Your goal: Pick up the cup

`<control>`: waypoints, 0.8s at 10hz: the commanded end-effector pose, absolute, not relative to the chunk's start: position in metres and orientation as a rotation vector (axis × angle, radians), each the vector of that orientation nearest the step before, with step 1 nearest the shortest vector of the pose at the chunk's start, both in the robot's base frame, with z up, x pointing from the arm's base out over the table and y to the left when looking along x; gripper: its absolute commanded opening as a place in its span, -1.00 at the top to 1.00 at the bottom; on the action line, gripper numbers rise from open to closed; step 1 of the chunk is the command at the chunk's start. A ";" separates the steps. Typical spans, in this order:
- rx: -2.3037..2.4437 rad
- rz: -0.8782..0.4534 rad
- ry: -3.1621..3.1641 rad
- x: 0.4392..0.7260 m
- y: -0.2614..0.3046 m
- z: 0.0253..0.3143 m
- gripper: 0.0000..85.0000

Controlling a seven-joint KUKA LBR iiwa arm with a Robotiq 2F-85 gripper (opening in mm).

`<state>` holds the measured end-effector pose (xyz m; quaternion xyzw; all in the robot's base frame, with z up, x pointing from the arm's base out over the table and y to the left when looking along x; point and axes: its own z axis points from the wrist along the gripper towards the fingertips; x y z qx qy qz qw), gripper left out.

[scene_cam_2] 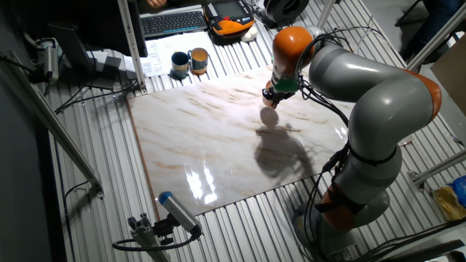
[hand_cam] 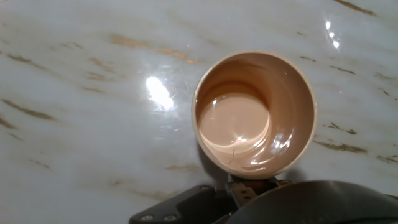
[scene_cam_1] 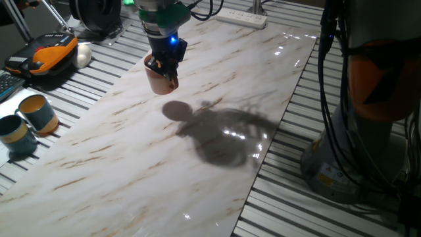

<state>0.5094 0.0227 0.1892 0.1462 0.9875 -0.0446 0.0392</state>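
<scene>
The cup [scene_cam_1: 158, 80] is a small salmon mug with a lighter inside. It hangs a little above the marble tabletop [scene_cam_1: 131, 164], and its shadow falls apart from it, to the lower right. My gripper [scene_cam_1: 164, 66] is shut on its rim from above, near the table's far left side. In the other fixed view the cup's shadow shows as a pale oval just under the gripper [scene_cam_2: 272, 97]. The hand view looks straight down into the empty cup [hand_cam: 249, 118]. The gripper [hand_cam: 252, 179] clamps the cup's wall at the bottom of that view. The handle is hidden.
Two teal-blue mugs [scene_cam_1: 26, 122] stand on the slatted surface left of the marble slab. An orange and black device [scene_cam_1: 49, 56] and a keyboard [scene_cam_2: 171, 22] lie beyond them. A power strip [scene_cam_1: 240, 18] sits at the far edge, and cables hang at the right.
</scene>
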 end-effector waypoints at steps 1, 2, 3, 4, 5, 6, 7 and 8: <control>0.447 -0.138 3.026 0.510 0.023 0.189 1.00; 0.447 -0.138 3.026 0.509 0.023 0.189 1.00; 0.447 -0.138 3.026 0.509 0.023 0.189 1.00; 0.447 -0.138 3.026 0.510 0.023 0.189 1.00; 0.449 -0.140 3.026 0.510 0.023 0.189 1.00; 0.449 -0.143 3.025 0.510 0.023 0.189 1.00; 0.451 -0.143 3.025 0.510 0.022 0.189 1.00; 0.454 -0.143 3.025 0.510 0.022 0.189 1.00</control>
